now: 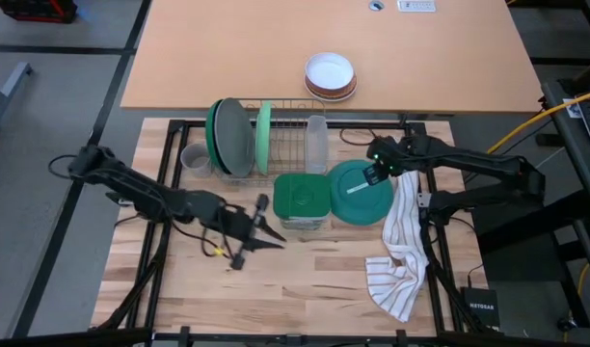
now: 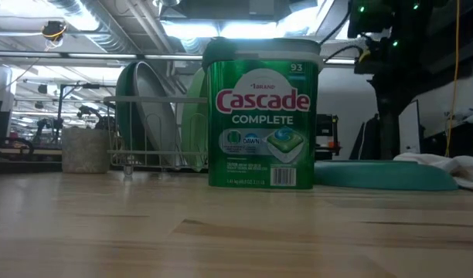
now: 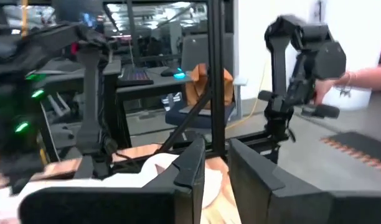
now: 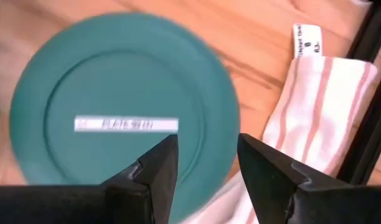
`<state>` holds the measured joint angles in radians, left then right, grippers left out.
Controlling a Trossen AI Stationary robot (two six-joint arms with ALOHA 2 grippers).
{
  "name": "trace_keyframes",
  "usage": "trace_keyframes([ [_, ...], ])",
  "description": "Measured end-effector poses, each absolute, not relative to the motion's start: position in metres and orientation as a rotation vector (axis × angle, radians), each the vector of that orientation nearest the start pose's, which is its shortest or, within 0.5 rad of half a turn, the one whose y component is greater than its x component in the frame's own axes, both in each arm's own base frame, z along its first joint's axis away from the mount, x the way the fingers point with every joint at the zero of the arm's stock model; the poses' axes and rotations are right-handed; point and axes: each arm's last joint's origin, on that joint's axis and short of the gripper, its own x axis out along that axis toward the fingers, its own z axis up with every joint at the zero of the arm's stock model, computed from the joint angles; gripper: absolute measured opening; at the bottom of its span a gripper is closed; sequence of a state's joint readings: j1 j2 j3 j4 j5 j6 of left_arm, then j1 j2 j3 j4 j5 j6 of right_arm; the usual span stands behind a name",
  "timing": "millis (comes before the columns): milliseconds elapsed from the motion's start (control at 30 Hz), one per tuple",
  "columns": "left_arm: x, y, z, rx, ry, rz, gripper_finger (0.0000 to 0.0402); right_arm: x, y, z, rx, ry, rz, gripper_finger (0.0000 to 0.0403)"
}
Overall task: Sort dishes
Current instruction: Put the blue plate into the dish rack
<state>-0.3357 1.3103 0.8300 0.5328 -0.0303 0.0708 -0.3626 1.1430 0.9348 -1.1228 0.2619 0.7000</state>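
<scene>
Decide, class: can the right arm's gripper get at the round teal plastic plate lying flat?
Probably yes: the right gripper hovers open directly above the teal plate, with nothing between them; the striped towel lies beside it.

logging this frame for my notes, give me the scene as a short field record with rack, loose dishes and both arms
rack: wire dish rack holding a dark green plate, grey plate and light green plate on edge
mug: grey mug on the table beside the rack
loose plate: teal plate face down on the table, beside the striped towel
blocker: green Cascade tub in front of the rack
right gripper: above the teal plate, jaws open, empty
left gripper: high over bare table, empty
</scene>
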Motion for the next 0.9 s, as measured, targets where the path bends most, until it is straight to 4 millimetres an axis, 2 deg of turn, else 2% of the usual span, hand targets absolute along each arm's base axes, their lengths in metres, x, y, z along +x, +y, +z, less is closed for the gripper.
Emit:
trace_keyframes([
  [167,0.319,-0.111,0.298,0.145,-0.022,-0.256,0.0045,0.164,-0.099,0.252,0.683,1.107,-1.056,0.0172],
  [367,0.365,-0.122,0.282,0.220,0.157,-0.117,0.0021,0.147,-0.130,0.245,0.785,1.155,-1.052,0.0172],
  [533,0.397,-0.136,0.272,0.290,0.267,-0.091,0.0002,0.140,-0.151,0.237,0.827,1.172,-1.062,0.0172],
  [733,0.430,-0.152,0.261,0.303,0.301,-0.018,0.0001,0.144,-0.171,0.221,0.850,1.195,-1.028,0.0172],
  [900,0.454,-0.158,0.233,0.312,0.348,0.044,0.0002,0.155,-0.185,0.202,0.839,1.217,-0.987,0.0172],
])
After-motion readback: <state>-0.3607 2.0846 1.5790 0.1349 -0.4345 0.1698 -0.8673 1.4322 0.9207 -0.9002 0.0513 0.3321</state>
